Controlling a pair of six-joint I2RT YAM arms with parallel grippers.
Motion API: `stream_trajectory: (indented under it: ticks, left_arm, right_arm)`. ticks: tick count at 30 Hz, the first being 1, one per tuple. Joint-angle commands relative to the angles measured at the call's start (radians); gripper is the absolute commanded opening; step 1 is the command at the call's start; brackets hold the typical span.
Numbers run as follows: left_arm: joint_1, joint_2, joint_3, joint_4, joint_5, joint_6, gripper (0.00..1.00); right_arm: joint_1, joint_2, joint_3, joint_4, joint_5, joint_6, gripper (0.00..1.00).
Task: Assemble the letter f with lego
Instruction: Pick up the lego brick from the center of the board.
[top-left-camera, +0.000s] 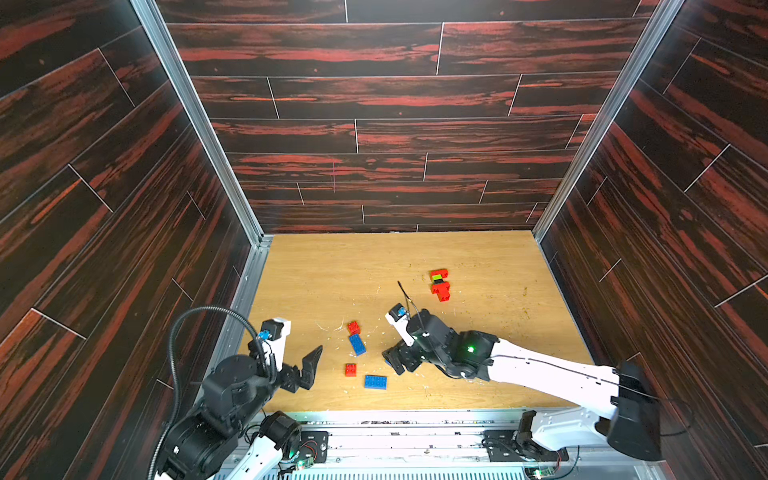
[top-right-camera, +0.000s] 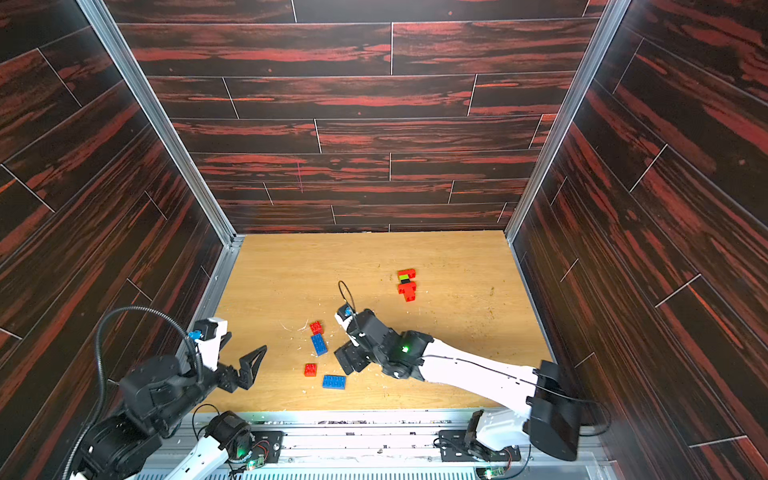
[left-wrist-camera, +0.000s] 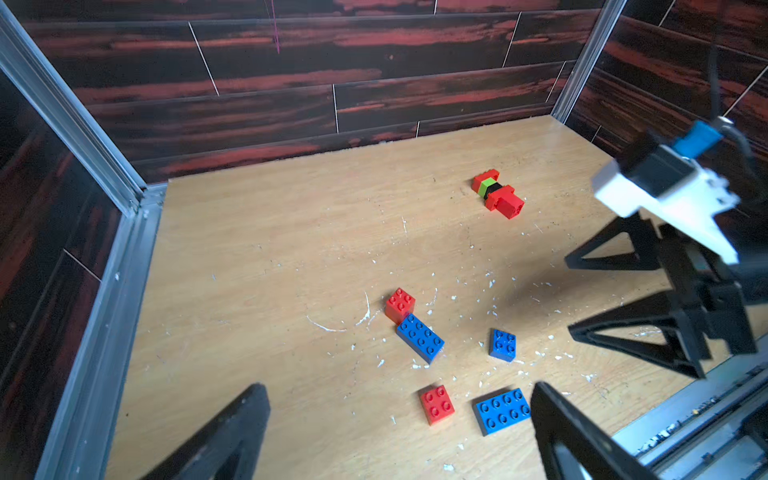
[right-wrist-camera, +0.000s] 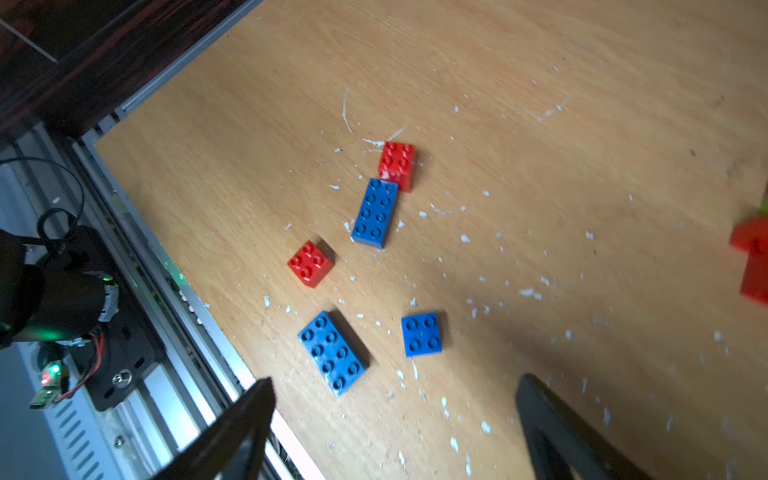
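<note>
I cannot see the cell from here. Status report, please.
Left gripper, right gripper open, empty. Part-built stack apart; five loose bricks nearby. Nothing in the way.

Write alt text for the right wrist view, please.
Five loose lego bricks lie studs-up on the wooden tabletop before the open, empty right gripper: a blue square brick and a blue oblong brick nearest, a lone red square brick beyond, then a second blue oblong touching a second red square.

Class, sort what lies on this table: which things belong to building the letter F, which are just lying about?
For the job: joined red, green and black stack; two red squares; two blue oblongs; blue square.
Lying about: white flecks.
</note>
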Motion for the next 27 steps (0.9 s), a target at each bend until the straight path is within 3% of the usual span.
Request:
stream_trajectory:
  ticks: [1,15,27]
  left_arm:
    - [0.003,-0.044,-0.025,-0.004,-0.005,0.051,1.0]
    - [0.002,-0.086,-0.036,-0.004,0.067,0.064,1.0]
    - [0.002,-0.223,-0.081,0.03,0.176,0.037,1.0]
  right_arm:
    - [0.005,0.064,0.077,0.008,-0.034,-0.024,0.87]
    - [-0.07,0.405,0.418,-0.076,-0.172,-0.058,0.64]
    - [-0.084,0.655,0.666,-0.185,-0.143,-0.075,0.62]
